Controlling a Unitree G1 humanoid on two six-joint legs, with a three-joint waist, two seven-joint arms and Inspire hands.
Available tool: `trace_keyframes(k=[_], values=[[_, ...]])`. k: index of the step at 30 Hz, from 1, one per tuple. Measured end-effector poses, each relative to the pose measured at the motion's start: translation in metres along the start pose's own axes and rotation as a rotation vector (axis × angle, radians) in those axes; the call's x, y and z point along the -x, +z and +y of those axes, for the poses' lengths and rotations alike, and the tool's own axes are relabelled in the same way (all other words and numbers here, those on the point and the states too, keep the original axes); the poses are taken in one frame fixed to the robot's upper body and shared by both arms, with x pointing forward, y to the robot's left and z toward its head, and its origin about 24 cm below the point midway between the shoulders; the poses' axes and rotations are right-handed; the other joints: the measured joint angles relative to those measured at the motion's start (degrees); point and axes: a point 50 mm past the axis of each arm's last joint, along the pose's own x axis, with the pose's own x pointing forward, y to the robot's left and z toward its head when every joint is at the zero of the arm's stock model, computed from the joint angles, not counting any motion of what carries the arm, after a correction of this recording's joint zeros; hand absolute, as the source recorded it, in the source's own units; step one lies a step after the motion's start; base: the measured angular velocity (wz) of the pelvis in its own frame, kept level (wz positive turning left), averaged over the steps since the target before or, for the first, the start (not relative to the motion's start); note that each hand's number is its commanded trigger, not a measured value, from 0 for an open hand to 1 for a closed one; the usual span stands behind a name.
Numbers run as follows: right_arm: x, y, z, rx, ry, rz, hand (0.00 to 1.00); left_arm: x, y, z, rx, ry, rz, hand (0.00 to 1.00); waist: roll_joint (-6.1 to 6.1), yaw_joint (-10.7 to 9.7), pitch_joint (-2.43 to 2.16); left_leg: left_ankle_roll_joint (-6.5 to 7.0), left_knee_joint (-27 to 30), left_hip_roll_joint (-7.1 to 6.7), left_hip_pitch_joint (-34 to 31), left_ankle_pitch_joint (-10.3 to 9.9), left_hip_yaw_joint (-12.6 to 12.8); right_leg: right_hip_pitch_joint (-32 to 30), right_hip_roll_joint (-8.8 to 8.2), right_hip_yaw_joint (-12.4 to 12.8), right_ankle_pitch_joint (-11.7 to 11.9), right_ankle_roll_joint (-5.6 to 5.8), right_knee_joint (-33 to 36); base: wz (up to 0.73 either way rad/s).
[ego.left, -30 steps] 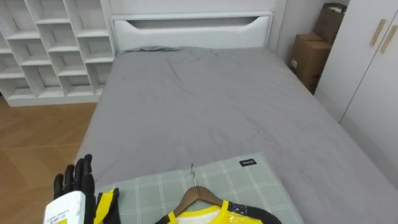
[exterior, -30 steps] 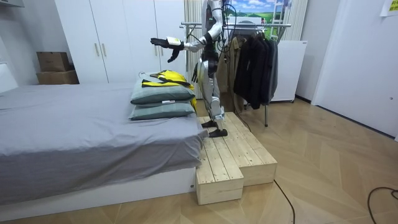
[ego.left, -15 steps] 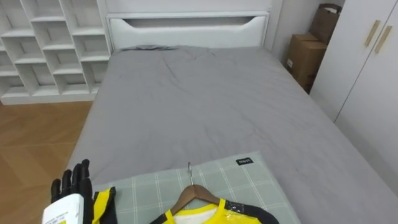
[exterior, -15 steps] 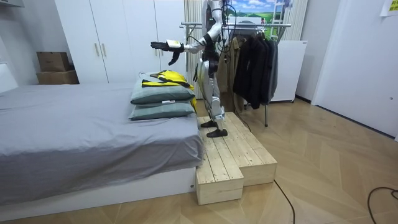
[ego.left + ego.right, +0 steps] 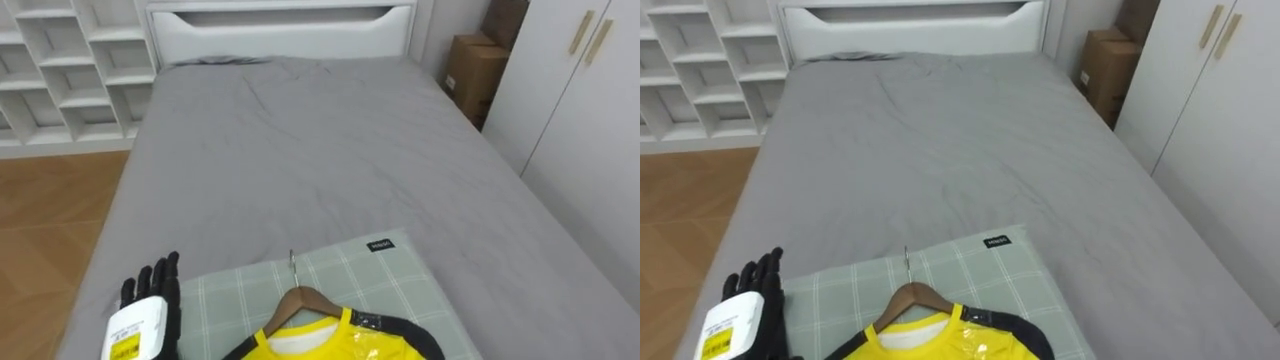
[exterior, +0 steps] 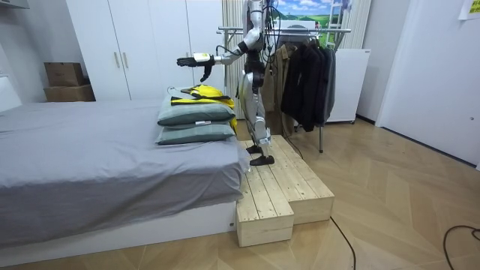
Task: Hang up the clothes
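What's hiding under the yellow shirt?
The yellow shirt lies on a green checked pillow, stacked on a second pillow on the grey bed. A wooden hanger pokes out of its neck; the hanger's arms are covered by cloth.

Bed (image 5: 290,140) centre | pillow (image 5: 390,275) on its near end | hanger (image 5: 297,303) and shirt (image 5: 340,340) on pillow | left hand (image 5: 150,300) over pillow's left edge | shelf unit (image 5: 60,60) left of bed | cardboard box (image 5: 468,68) and wardrobe (image 5: 590,120) right.
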Motion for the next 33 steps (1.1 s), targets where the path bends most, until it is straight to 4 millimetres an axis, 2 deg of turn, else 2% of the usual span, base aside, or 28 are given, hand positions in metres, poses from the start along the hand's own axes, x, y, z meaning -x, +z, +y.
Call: trace_keyframes(k=[3,9,17,20,26,33], values=[[-0.001,0.004,0.002,0.011,0.006,0.002,0.0,-0.01,0.011,0.003,0.014,0.006,-0.022,0.0,-0.34,-0.04,0.22,-0.01,0.67,0.06,-1.43,0.02,0.04,-1.18,0.03,0.01,0.43,-0.07,-0.02,0.0],[-0.003,0.008,0.007,0.02,0.014,0.012,0.0,-0.015,0.024,-0.004,0.02,-0.048,-0.052,0.0,-0.65,-0.39,0.33,-0.01,1.31,0.07,-3.07,0.02,0.09,-2.48,0.0,0.03,0.68,-0.07,-0.01,0.0],[-0.005,0.023,0.014,0.073,0.036,-0.014,0.0,-0.026,0.03,-0.007,0.004,-0.072,-0.062,0.0,-0.71,-1.07,0.52,0.03,2.94,0.17,-7.75,0.05,0.49,-6.94,0.0,0.06,1.17,-0.08,0.94,-0.02],[-0.006,0.029,0.018,0.101,0.05,-0.024,0.0,-0.033,0.031,-0.01,-0.015,-0.102,-0.058,0.0,-0.89,-1.12,0.89,0.06,3.01,0.2,-8.06,0.07,0.54,-7.2,-0.01,-0.03,1.2,-0.1,0.95,0.0],[-0.008,0.039,0.024,0.129,0.064,-0.04,0.0,-0.047,0.034,-0.006,0.0,-0.106,-0.045,0.0,-1.04,-1.18,1.15,0.13,3.59,0.24,-10.24,0.15,0.61,-9.76,-0.04,0.01,1.24,-0.11,2.02,0.0],[-0.008,0.046,0.028,0.175,0.068,-0.046,0.0,-0.049,0.031,-0.005,0.058,-0.122,-0.014,0.0,-1.62,-1.25,1.31,0.13,3.82,0.31,-11.86,0.15,0.67,-11.82,-0.11,0.04,1.24,-0.12,2.66,-0.01]])
